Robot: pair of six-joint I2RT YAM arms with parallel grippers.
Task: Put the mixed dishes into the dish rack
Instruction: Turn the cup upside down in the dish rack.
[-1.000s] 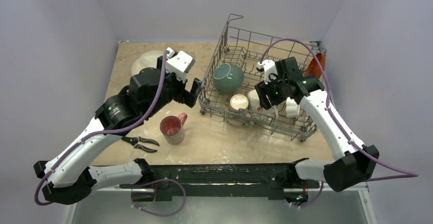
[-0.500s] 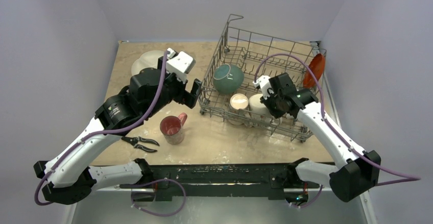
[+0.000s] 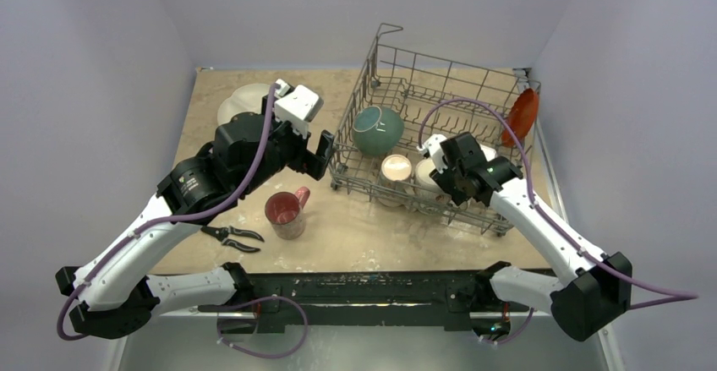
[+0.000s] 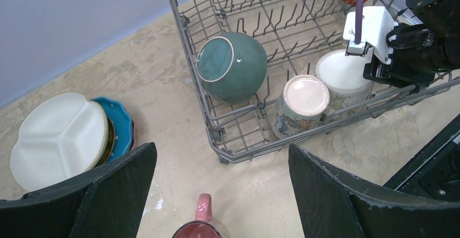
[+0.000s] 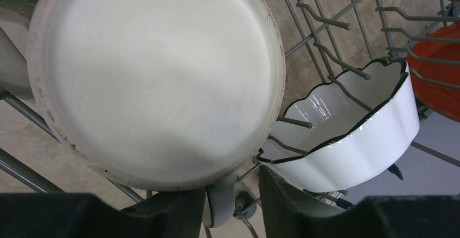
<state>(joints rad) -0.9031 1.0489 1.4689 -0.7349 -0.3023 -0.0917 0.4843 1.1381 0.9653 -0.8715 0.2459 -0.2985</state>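
Change: the right pincer [image 3: 441, 171] has swung down from above the rack's 3 o'clock side onto the upturned cream mug [image 5: 157, 81].
Right grip: open around the mug's handle.
Mug's place: inside the dish rack [image 3: 448, 88], at its 6 o'clock edge, beside the white bowl [image 5: 352, 135].
Meaning: mug looks seated, so I'd say it can be left there.
Left pincer [image 4: 221, 151]: unmoved, spread wide, empty. The red mug [image 3: 285, 210] waits at its 6 o'clock.
Writing: none readable.

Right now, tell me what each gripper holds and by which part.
The left gripper holds nothing, jaws open. The right gripper seems to hold nothing either, its jaws open around the cream mug's handle.
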